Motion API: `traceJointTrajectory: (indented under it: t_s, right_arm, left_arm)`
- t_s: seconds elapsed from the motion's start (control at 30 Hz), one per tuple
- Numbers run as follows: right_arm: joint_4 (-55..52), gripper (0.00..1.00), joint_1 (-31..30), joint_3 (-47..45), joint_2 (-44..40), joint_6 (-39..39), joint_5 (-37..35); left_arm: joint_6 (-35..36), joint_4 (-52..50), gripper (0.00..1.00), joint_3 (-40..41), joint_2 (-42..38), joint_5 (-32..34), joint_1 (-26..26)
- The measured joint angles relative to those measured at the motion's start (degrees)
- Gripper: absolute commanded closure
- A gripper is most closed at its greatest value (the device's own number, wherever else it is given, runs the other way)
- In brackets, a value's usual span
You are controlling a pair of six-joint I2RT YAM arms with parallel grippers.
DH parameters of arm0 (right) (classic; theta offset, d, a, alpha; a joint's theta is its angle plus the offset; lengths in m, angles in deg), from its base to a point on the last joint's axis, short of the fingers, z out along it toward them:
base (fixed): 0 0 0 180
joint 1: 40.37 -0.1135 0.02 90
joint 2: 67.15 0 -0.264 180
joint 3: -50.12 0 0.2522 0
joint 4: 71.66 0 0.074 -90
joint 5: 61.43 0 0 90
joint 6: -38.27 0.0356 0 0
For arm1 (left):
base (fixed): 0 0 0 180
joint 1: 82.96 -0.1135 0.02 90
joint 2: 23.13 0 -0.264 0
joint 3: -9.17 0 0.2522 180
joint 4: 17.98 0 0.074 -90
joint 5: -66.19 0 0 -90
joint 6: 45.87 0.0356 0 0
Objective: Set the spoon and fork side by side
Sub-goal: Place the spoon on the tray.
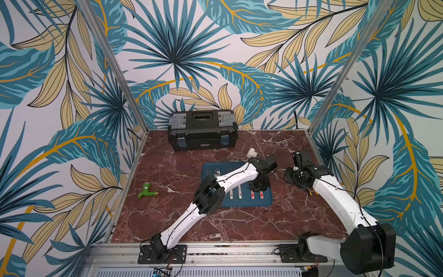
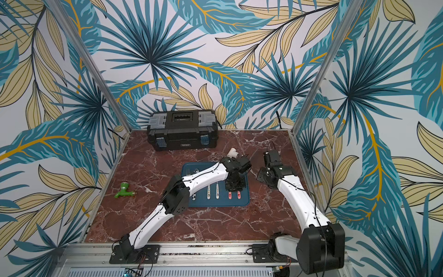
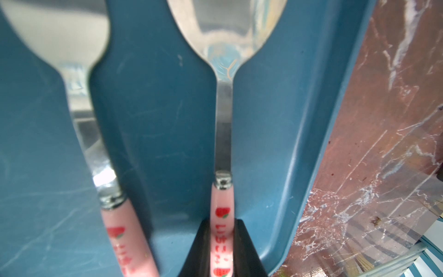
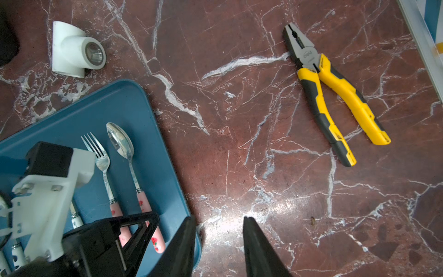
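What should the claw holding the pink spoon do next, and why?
Probably open the left claw and let go. It is shut on the pink handle of the spoon, and the spoon already seems to lie straight beside the fork on the blue tray, close but apart.

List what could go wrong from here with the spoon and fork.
1. The left end effector pinches only the slim pink handle of the spoon; it may twist or slip on any move.
2. The fork lies close alongside; the release could nudge it askew.
3. The blue tray has a raised rim near the spoon's other side, which could catch it.
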Motion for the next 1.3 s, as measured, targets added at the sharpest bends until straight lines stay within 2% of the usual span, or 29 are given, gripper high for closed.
traceJointTrajectory:
  t_s: [0.17,0.33,1.3]
  right_arm:
    - [0.0,0.6,0.0,0.0,-0.1,0.0,0.2]
    - [0.0,0.58,0.0,0.0,-0.2,0.0,0.2]
    - [0.0,0.57,0.0,0.0,-1.2,0.0,0.4]
  left_arm:
    - [0.0,0.0,0.84,0.0,0.0,0.1,-0.2]
    - [0.0,0.0,0.78,0.0,0.0,0.1,-0.2]
    - [1.0,-0.5,0.71,-1.1,0.0,1.7,-0.5]
